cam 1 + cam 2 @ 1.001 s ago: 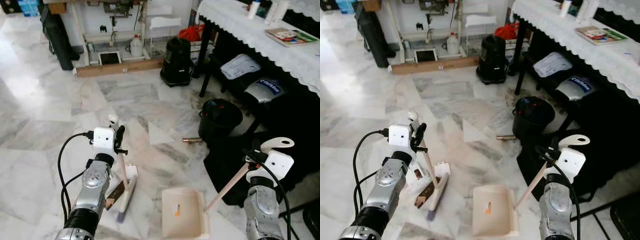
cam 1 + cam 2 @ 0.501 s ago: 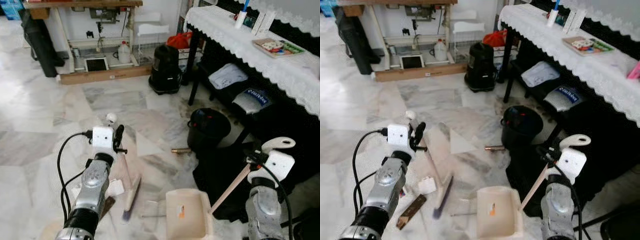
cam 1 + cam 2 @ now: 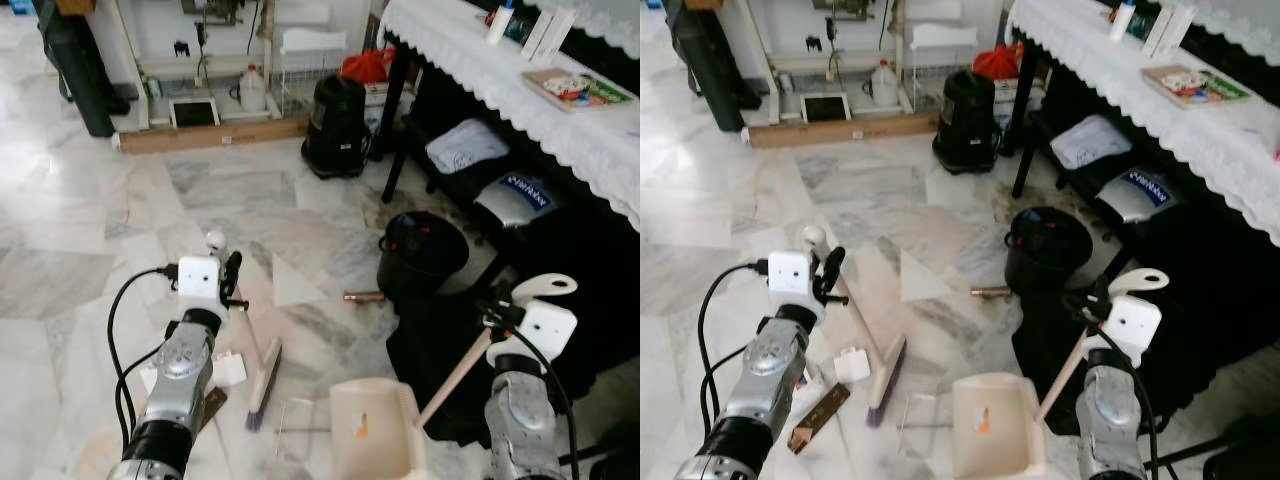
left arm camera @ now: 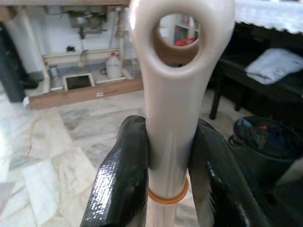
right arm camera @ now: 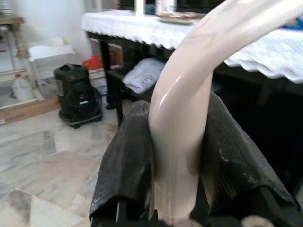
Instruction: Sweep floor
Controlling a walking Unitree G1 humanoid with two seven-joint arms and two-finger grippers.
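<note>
The broom (image 3: 262,370) is leaning with its bristle head on the marble floor (image 3: 90,230), just left of the dustpan (image 3: 368,440), and the left gripper (image 4: 165,161) is clenching its cream handle between both black fingers (image 4: 120,179). The right gripper (image 5: 177,156) is likewise clamping the curved handle of the dustpan, which is resting flat on the floor in front of the robot. Litter is lying near the broom head: a small white box (image 3: 229,368), a brown strip (image 3: 210,405) and a clear wrapper (image 3: 293,425) between broom and pan. To sweep well, the broom head probably needs to be drawing these pieces toward the pan's open edge in short, low strokes while the pan is being held pressed to the floor. A brass-coloured tube (image 3: 362,296) is lying farther off beside a black bucket (image 3: 420,250); that bucket and the dark cloth-draped table (image 3: 560,120) are crowding the right side, limiting room there.
</note>
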